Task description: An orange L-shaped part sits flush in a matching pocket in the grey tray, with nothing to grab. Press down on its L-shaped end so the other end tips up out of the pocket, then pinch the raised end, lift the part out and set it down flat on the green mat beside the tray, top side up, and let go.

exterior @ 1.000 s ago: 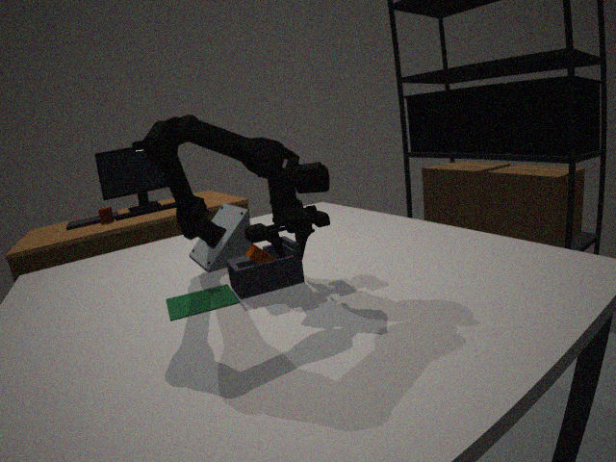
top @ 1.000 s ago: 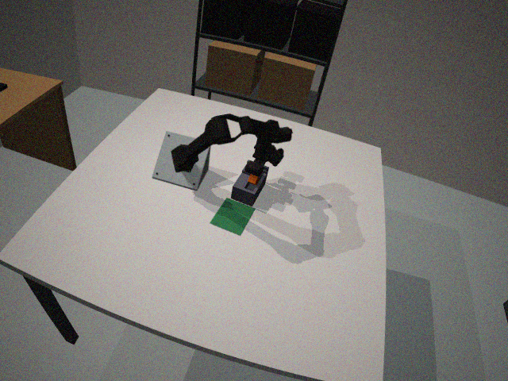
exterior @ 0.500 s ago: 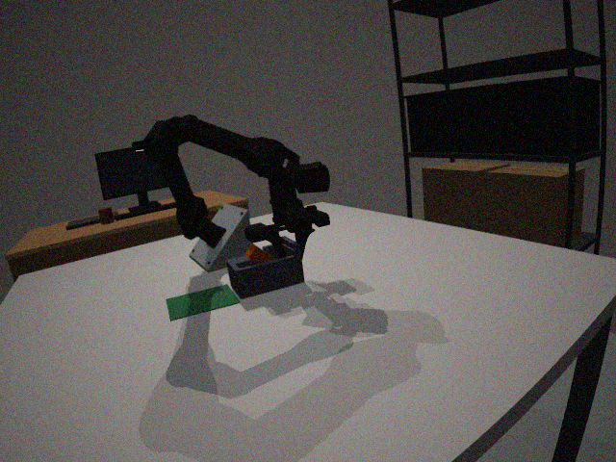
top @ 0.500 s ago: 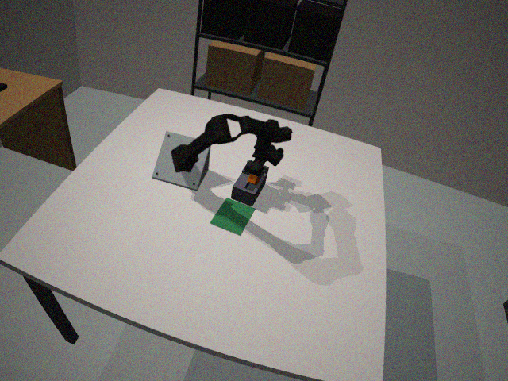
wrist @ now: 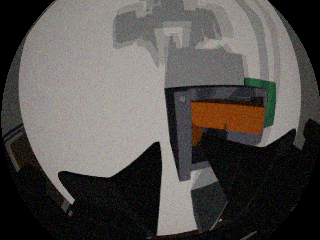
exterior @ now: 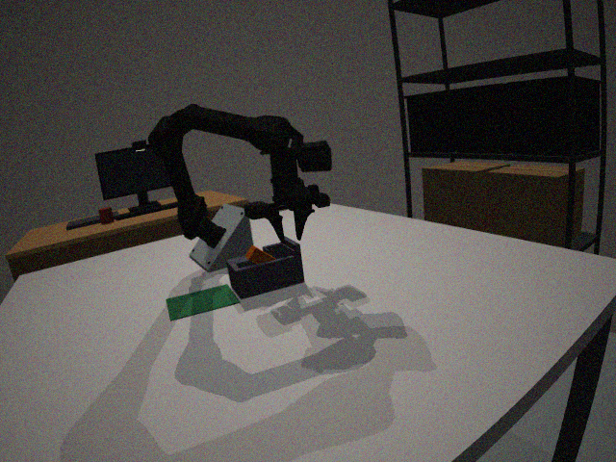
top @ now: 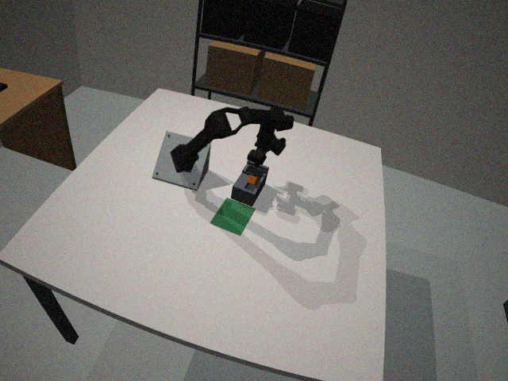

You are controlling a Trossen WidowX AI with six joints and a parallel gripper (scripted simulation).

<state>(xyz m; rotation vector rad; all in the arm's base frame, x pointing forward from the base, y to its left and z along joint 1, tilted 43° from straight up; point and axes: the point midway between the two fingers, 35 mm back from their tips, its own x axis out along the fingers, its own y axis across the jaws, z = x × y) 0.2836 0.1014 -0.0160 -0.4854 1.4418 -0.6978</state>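
Hand (exterior: 290, 233) half-open, empty, above tray (exterior: 266, 274); orange part (exterior: 258, 255) tilted.

So the black arm arcs over from its angled grey base plate (exterior: 229, 217) and the gripper (exterior: 291, 229) hangs just above the far end of the grey tray (exterior: 269, 276), fingers partly apart with nothing between them — not touching the tray as far as I can tell. The orange part (exterior: 259, 255) sits tilted in the pocket, one end poking up above the rim. The green mat (exterior: 201, 301) lies flat right beside the tray on the white table (exterior: 448, 298). Behind: a desk with a monitor (exterior: 124, 173), plus a dark shelf rack (exterior: 400, 124) with cardboard boxes (exterior: 497, 198).
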